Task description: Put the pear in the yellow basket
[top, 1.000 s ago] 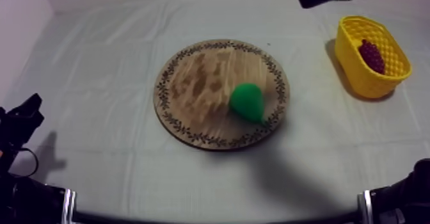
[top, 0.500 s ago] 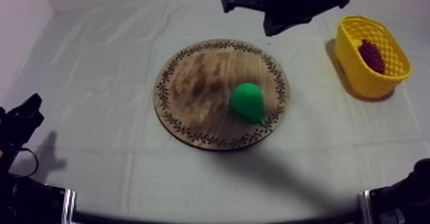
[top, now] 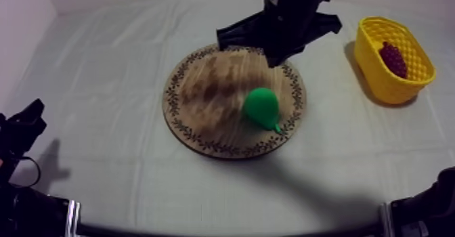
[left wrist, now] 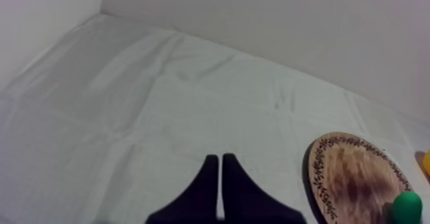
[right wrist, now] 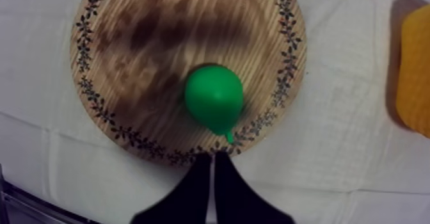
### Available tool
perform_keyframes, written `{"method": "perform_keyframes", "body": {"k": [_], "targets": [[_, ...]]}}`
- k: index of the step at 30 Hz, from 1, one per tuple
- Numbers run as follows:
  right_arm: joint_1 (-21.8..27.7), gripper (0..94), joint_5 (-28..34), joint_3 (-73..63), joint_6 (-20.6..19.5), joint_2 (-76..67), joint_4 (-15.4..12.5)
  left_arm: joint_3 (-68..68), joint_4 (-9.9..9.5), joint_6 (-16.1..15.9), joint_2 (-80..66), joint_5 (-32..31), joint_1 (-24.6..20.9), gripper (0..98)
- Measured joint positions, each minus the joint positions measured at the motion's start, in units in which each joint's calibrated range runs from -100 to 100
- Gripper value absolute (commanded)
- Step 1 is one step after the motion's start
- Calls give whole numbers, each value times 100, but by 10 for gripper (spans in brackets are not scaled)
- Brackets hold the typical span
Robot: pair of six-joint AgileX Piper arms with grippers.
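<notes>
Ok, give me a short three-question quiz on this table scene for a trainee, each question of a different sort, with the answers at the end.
1. True or false: the pear lies on the board.
2. Multiple choice: what is already in the basket? A) a banana B) grapes C) a small red fruit
3. Short answer: is the right gripper open or shut?

Key: 1 true. 2 B. 3 shut, with its fingers together and nothing between them.
</notes>
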Motion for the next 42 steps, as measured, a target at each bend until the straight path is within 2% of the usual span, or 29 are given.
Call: {"method": "perform_keyframes", "body": {"k": [2,8,10,12,17,29,42], "targets": [[-4,208,0,0,26,48,0,0,0,0,0,0,0,1],[-4,696,-24,109,107,102,0,0,0,0,0,0,0,1],[-4,797,-80,219,142,120,-6,0,0,0,0,0,0,1],[7,857,-193,327,183,132,-59,0,0,0,0,0,0,1],[40,903,-515,604,250,190,-62,0,0,0,0,0,0,1],[228,901,-1503,1068,205,767,-47,0,0,0,0,0,0,1],[353,882,-2312,898,344,1703,-341,0,0,0,0,0,0,1]]}}
